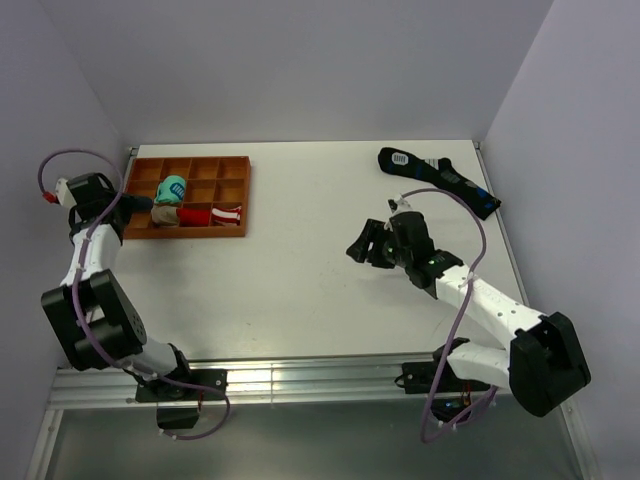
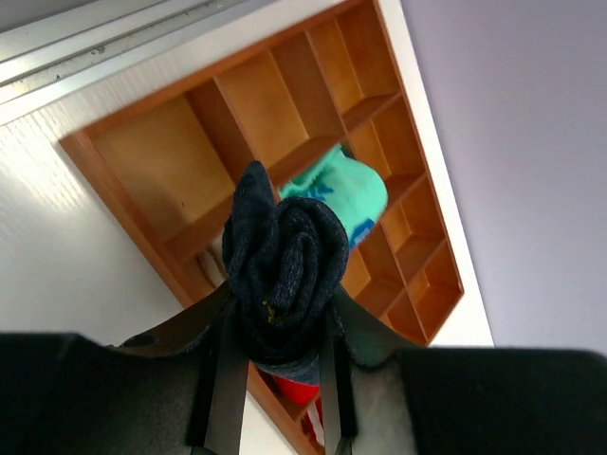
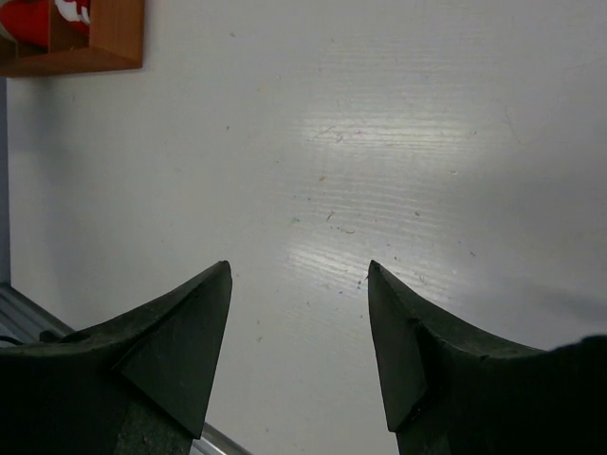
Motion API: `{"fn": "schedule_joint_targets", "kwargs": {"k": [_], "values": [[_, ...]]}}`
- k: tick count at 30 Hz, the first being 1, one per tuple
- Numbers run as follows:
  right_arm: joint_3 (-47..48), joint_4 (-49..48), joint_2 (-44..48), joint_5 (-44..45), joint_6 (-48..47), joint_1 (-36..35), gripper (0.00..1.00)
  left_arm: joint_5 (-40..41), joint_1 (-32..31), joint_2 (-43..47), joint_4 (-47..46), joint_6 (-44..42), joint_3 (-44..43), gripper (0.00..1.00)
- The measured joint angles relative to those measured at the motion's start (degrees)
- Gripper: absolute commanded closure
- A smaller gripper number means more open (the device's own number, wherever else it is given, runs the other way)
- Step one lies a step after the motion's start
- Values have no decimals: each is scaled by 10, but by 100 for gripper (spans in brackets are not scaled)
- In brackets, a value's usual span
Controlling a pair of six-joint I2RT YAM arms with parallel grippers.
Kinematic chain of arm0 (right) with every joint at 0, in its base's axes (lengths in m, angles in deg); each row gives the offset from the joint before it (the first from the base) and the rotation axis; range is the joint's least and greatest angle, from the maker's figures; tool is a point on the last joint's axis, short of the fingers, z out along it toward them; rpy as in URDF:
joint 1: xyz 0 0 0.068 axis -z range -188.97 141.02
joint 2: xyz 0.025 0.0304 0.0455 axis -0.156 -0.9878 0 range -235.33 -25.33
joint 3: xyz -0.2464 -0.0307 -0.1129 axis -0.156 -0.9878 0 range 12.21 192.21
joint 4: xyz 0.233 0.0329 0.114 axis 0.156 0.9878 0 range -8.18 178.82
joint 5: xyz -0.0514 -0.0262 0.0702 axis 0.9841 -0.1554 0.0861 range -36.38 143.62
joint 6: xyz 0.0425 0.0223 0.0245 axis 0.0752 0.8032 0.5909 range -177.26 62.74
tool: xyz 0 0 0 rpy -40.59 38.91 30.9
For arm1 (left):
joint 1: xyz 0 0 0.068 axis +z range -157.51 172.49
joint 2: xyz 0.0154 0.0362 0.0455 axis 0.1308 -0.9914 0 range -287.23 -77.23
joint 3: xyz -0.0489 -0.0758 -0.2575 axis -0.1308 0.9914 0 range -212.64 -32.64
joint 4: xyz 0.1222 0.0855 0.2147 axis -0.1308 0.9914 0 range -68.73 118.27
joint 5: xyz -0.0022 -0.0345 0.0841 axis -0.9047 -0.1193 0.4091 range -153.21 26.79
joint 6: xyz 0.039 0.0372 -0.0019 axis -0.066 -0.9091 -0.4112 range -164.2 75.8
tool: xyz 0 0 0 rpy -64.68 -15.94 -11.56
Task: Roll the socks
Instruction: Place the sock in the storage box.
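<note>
The white surface (image 1: 300, 270) takes up most of the top view, boxed in by pale walls on three sides. The two arms reach out from its near edge, the left one bent toward the far left corner and the right one stretched toward the middle right.

A flat orange-brown wooden tray (image 1: 246, 195) divided into small compartments lies at the far left of the surface. A long dark sock with blue marks and a white patch (image 1: 440, 180) lies flat at the far right, well apart from the tray.

The right hand (image 3: 299, 270) hovers over bare surface, its two dark fingers spread wide with nothing between them.

The left hand (image 2: 282, 318) is at the tray's left edge, its fingers drawn in narrow around the socks (image 2: 285, 251), a dark navy knit pair wound into a tight roll. In the left wrist view the roll is held above the tray's compartments; whether it touches the tray cannot be told.

Inside the tray sit a teal rolled bundle (image 1: 172, 187), a beige rolled bundle (image 1: 165, 214) just beside it in the nearer row, and a red-and-white rolled bundle (image 1: 220, 214) to the right of that.
</note>
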Motion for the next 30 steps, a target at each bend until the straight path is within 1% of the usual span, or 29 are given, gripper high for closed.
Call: {"fn": "schedule_joint_targets", "kwargs": {"k": [4, 10, 14, 18, 23, 30], "values": [[-1, -16, -19, -14, -10, 9, 34, -53, 34, -46, -39, -1, -3, 100], [-6, -34, -19, -28, -14, 9, 34, -129, 68, -104, -95, 0, -13, 100], [-11, -40, -13, -31, -20, 9, 34, -160, 77, -131, -98, -1, -23, 100], [-12, -43, -5, -39, -23, 10, 33, -180, 85, -155, -98, -1, -47, 100], [-12, -46, -6, -51, -23, 10, 33, -183, 92, -173, -90, -6, -67, 100], [-12, -47, -6, -65, -23, 10, 33, -183, 93, -209, -50, -29, -108, 100]]}}
